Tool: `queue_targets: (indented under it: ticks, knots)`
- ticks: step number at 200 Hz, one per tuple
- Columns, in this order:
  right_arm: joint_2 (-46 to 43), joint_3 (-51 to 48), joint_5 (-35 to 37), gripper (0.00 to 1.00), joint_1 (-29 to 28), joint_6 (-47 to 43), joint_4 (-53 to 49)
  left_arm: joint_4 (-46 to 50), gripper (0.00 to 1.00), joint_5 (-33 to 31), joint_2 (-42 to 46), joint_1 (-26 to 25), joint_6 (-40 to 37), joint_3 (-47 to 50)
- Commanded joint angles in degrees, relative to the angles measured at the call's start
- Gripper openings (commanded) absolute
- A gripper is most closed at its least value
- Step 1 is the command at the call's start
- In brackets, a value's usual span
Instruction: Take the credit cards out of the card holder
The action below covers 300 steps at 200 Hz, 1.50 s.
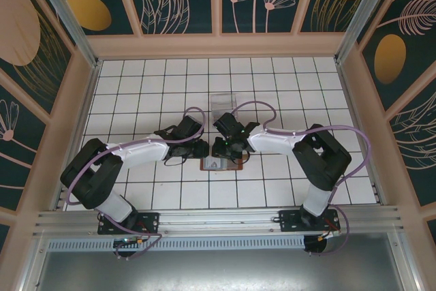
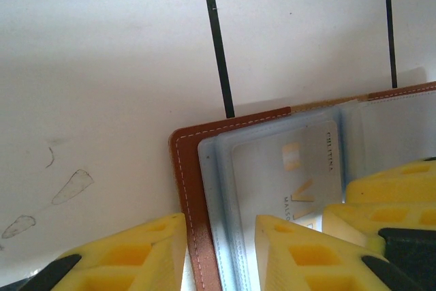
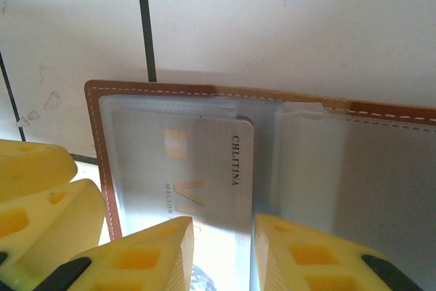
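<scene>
The card holder (image 1: 219, 163) lies open and flat on the white tiles, with both grippers meeting over it. Its reddish-brown cover (image 2: 185, 168) frames blue-grey clear sleeves. One pale credit card (image 2: 286, 168) with gold lettering sits in the top sleeve. My left gripper (image 2: 219, 226) straddles the holder's stitched edge: one finger is beside the cover, the other is over the sleeve, and there is a gap between them. My right gripper (image 3: 223, 223) hovers over the same card (image 3: 197, 161), jaws narrowly apart, with the card face showing in the gap. The cover (image 3: 93, 134) runs along the left.
A clear plastic tray (image 1: 223, 102) stands just beyond the grippers at the centre. The right gripper's yellow fingers (image 2: 395, 195) crowd in from the right of the left wrist view. The left gripper's fingers (image 3: 34, 195) sit at the left of the right wrist view. Wooden walls ring the tiled floor.
</scene>
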State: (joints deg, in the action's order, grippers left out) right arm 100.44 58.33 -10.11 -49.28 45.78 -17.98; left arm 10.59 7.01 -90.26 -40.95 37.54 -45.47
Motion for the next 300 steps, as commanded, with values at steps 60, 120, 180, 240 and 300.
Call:
queue_targets:
  ticks: [60, 120, 180, 240, 300]
  knots:
    - [-0.6, 0.9, 1.2, 0.26, -0.4, 0.5, -1.2, 0.9, 0.34, -0.5, 1.2, -0.3, 0.3, -0.1]
    - [0.4, 1.0, 0.9, 0.25, -0.5, 0.4, -1.0, 1.0, 0.34, -0.6, 1.1, -0.3, 0.2, -0.4]
    - [1.1, 1.0, 0.6, 0.21, -0.6, 0.3, -0.8, 0.9, 0.34, -0.4, 1.0, -0.2, 0.2, -0.4]
    - [1.6, 1.1, 0.2, 0.18, -0.6, 0.1, -0.3, 0.9, 0.34, -0.2, 0.9, -0.2, 0.1, -0.5]
    - [3.2, 1.0, -0.4, 0.17, -0.6, 0.1, 0.4, 0.9, 0.34, -0.1, 0.8, -0.2, 0.2, -0.5]
